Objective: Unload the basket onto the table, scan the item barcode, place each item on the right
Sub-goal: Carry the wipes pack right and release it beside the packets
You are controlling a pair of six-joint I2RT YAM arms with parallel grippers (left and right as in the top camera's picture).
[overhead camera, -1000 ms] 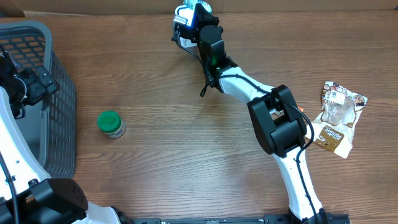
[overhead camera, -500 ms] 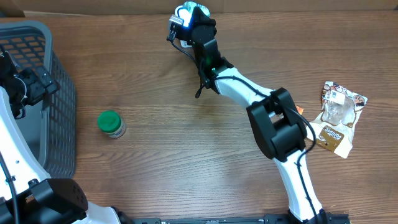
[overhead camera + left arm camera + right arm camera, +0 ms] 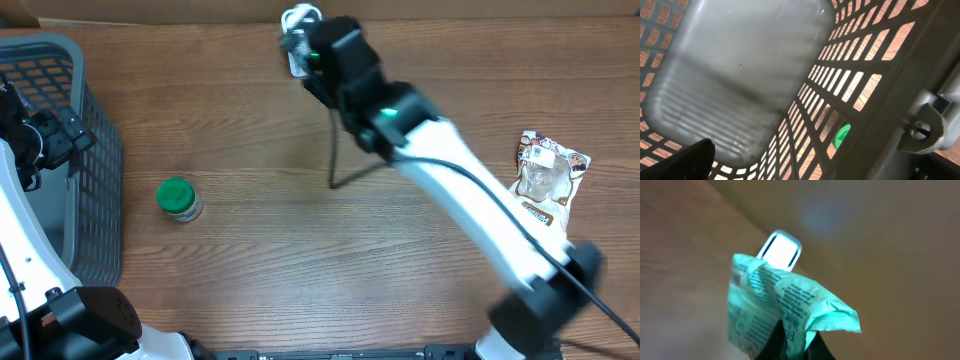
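Where the scanner (image 3: 782, 250) glows, right tool (image 3: 792, 339) pinches packet (image 3: 785, 305) — crumpled.

the camera looks into a grey plastic basket (image 3: 740, 65). its floor is smooth and pale, and its walls are cut with rows of slots through which the brown wooden table (image 3: 868, 91) shows. a green patch (image 3: 842, 136) shows through one slot on the right. a dark finger (image 3: 687, 159) fills the lower left corner, and a grey bracket (image 3: 926, 127) sits at the right edge.
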